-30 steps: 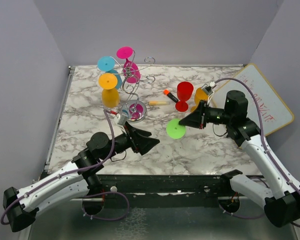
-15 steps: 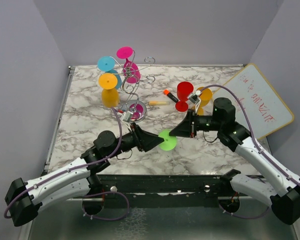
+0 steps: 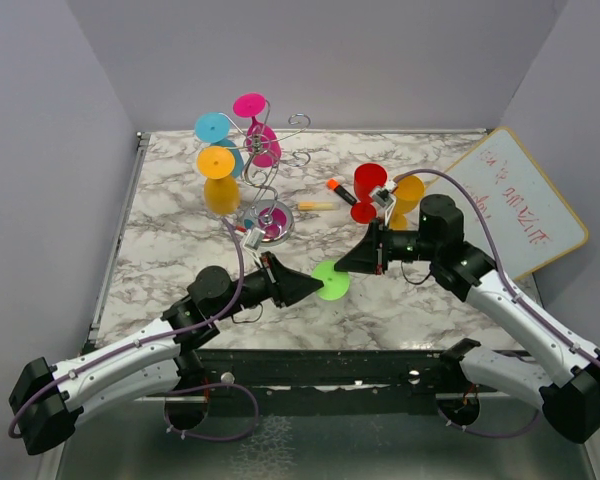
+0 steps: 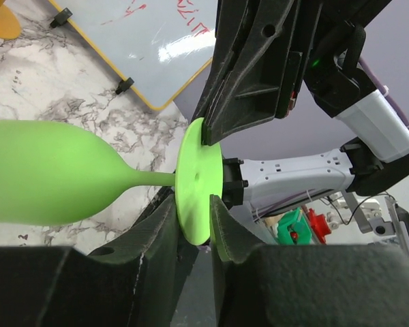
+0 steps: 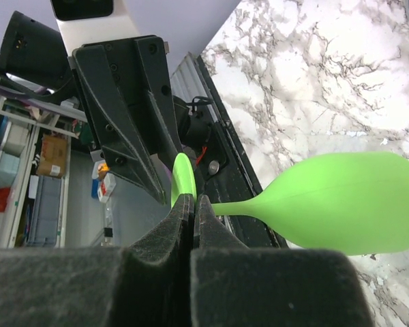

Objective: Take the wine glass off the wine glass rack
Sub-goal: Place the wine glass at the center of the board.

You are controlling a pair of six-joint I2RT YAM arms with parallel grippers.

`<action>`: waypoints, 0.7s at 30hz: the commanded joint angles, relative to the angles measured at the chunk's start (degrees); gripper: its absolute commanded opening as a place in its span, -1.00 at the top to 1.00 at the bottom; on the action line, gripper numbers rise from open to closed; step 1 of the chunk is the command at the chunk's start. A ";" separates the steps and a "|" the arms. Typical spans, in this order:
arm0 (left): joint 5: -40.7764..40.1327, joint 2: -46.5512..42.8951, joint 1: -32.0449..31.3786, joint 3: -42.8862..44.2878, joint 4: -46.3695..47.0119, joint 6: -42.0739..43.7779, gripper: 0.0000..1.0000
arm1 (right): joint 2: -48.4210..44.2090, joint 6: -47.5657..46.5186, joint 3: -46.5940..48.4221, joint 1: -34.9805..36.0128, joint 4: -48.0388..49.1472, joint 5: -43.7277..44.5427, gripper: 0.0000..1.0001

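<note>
The right gripper [image 5: 193,204] is pinching the thin rim of the foot [image 4: 198,178] of the green wine glass [image 5: 341,201], its fingers fully closed. The left gripper [image 4: 192,208] is straddling the opposite edge of that foot with its fingers narrowly parted; whether the pads are pressing yet, I cannot tell. The bowl is reaching away on its stem, clear of both pairs of fingers. The wine glass rack [image 3: 263,180] is standing well apart, behind the left fingers.

The risk lies in the handover. If the right lets go before the left is seated, the bowl's weight (all leverage on a slim disc) could pivot the glass out onto the marble table [image 3: 170,230].
</note>
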 commanded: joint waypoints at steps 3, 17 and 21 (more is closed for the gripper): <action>3.86 0.89 -0.30 0.61 1.67 0.58 0.62 | 1.28 -2.30 1.96 0.13 -1.46 0.12 0.99; 1.39 -1.96 -0.30 -0.50 1.93 -0.14 0.87 | 0.26 1.72 -1.04 0.13 3.40 -2.00 0.99; 0.35 -3.45 -0.30 -0.59 1.93 0.87 0.88 | 0.56 5.19 -2.79 0.13 8.72 -3.38 0.99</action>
